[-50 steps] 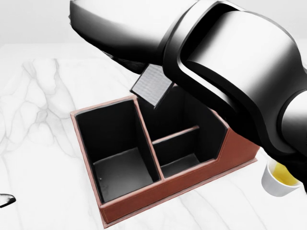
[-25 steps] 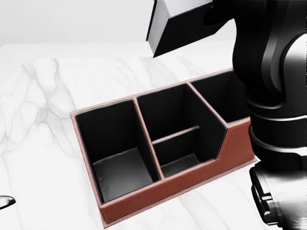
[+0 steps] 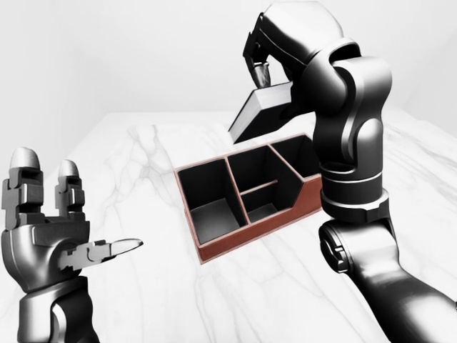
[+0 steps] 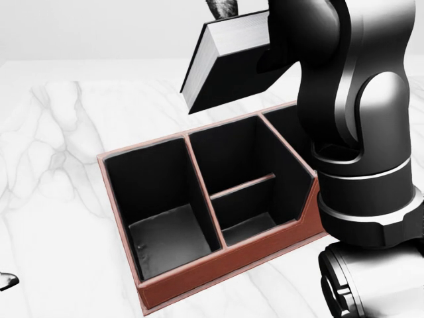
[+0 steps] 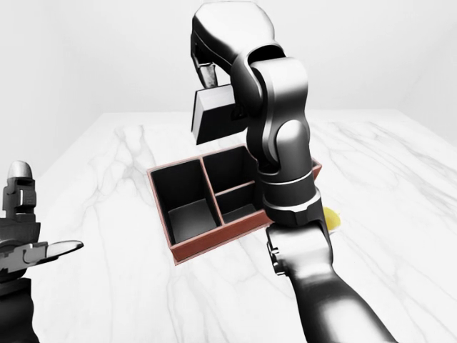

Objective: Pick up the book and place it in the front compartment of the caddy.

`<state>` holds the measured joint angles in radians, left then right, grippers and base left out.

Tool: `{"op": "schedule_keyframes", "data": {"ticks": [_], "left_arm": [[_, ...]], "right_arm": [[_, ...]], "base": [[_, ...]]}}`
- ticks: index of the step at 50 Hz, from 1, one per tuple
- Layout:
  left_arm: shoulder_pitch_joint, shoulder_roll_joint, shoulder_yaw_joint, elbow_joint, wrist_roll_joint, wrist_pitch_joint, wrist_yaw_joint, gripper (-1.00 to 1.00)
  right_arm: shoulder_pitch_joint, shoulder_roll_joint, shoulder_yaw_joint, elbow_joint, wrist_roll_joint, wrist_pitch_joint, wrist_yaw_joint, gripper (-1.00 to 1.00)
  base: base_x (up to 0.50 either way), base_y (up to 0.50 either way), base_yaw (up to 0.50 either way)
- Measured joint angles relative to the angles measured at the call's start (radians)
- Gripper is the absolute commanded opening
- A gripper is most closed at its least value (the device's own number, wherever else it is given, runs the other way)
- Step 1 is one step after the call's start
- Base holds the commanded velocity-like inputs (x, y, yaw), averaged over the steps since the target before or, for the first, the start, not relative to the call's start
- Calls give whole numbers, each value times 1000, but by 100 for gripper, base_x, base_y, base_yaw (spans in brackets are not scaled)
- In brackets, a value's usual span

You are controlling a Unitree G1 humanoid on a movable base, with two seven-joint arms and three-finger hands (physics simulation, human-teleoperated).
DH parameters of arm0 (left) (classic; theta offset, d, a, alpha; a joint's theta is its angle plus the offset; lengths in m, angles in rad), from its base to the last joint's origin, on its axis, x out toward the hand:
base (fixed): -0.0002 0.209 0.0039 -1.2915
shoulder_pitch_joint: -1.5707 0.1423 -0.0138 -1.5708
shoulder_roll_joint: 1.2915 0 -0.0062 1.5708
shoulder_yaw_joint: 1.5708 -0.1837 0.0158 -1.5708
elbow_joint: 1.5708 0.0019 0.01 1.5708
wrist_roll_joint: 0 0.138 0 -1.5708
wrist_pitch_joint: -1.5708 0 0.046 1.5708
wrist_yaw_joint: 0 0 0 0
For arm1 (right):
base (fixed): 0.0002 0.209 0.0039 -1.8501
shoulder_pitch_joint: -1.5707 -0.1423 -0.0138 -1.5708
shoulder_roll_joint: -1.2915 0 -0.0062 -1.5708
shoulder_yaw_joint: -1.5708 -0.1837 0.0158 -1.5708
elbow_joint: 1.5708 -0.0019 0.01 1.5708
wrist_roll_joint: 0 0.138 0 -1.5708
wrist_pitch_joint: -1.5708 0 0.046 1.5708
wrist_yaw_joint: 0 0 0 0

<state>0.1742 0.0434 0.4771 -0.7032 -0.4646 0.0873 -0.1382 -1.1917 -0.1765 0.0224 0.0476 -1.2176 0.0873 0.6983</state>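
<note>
Book (image 3: 260, 111) hangs tilted in the left-eye view, pinched at its upper edge by the right robot hand (image 3: 261, 71), whose fingers close on it from above. Below that hand and slightly toward the view's bottom sits the caddy (image 3: 246, 200) on the white marble desk (image 3: 143, 179); the book is in the air above the caddy's far compartments, touching nothing else. The left robot hand (image 3: 53, 229) stands at the view's lower left, well apart from the caddy, fingers spread wide and holding nothing.

In the head view the book (image 4: 228, 63) shows its pale page edge and dark cover, just above the caddy's (image 4: 218, 265) middle section, while the right arm fills the view's right side and hides the caddy's right end. The fingers gripping the book are mostly cut off at the top edge.

The right-eye view alone shows a yellow thing (image 5: 331, 218) on the desk, just beside the arm, too hidden to identify.
</note>
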Motion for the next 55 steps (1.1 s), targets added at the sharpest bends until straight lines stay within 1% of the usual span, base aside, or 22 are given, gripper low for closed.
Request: {"op": "schedule_keyframes", "data": {"ticks": [17, 32, 55], "left_arm": [[8, -6, 7, -13, -1, 0, -7, 100], [8, -7, 6, -3, 2, 0, -8, 100], [12, -9, 10, 10, -1, 0, -14, 100]], "right_arm": [[37, 22, 1, 27, 47, 0, 0, -100], [54, 25, 6, 83, 101, 0, 0, -100], [64, 22, 4, 144, 125, 0, 0, -100]], "base": [[0, 0, 0], [0, 0, 0], [0, 0, 0]]}}
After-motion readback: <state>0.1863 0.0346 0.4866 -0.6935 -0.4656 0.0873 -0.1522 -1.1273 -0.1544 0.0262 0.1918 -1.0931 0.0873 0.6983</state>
